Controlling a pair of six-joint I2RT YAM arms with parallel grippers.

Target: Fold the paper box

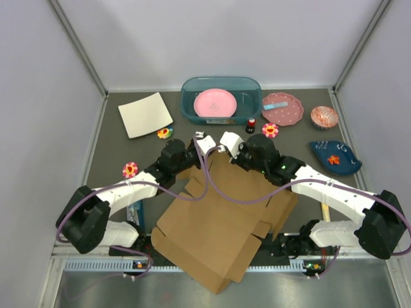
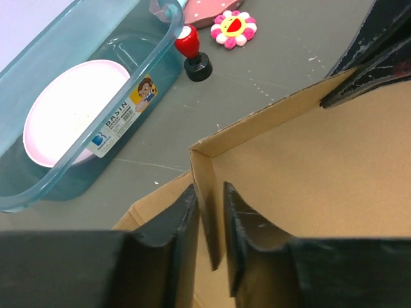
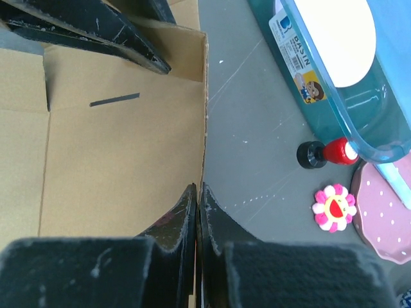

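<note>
Nearest to us, the paper box (image 1: 218, 224) lies in the middle of the table between the two arm bases. It is plain brown corrugated card, and its broad lid panel juts out over the near table edge. Farther in, the sheet shows creases, notched tabs and a short slot. Its far wall and a left side flap stand upright and meet at a corner.

Both arms reach inward from their bases, elbows out, and their wrists come together at that raised far edge. The left gripper (image 2: 209, 215) straddles the upright side flap, one finger on either side and close to it. We cannot tell whether it actually pinches the flap. The right gripper (image 3: 198, 202) has its jaws pressed together on the top edge of the far wall.

Beyond them, on the grey mat, sits a teal basin (image 1: 221, 99) holding a pink plate (image 1: 215, 102).
</note>
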